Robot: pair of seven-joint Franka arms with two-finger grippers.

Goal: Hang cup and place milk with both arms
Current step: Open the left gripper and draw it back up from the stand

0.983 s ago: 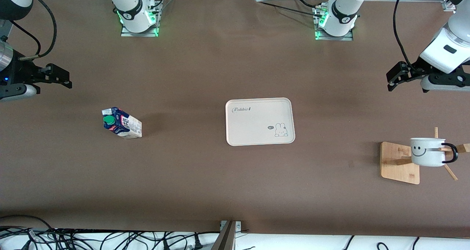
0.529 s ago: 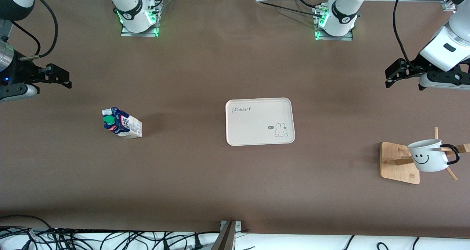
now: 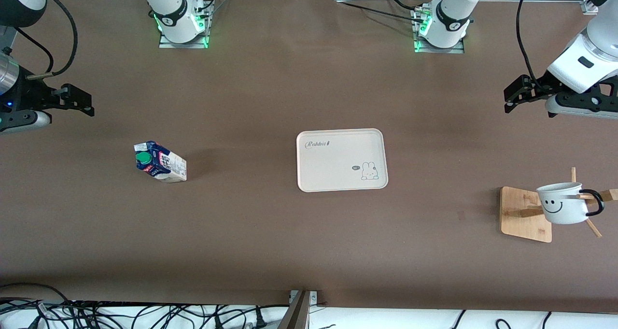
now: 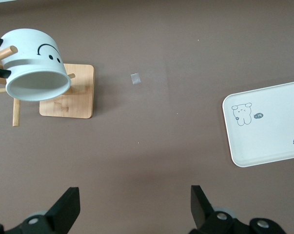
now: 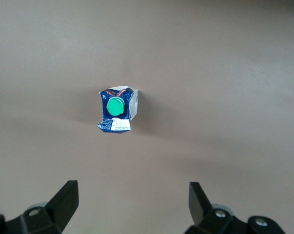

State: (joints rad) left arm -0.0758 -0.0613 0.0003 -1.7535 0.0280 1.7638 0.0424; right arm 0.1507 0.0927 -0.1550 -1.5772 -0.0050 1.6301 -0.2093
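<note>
White smiley cup (image 3: 560, 203) on wooden rack (image 3: 526, 214); both grippers' jaws wide, empty.

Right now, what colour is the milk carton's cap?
Green; the cap on the milk shows best in the right wrist view.

cup (image 3: 561, 204) on rack (image 3: 526, 214); milk (image 3: 161, 162) beside tray (image 3: 342, 160).

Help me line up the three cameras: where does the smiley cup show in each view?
Front view: the cup hangs by its handle on the wooden rack, at the left arm's end of the table.
Left wrist view: cup on the same rack.
Right wrist view: not in it.
Shared landmark: the white tray.
</note>
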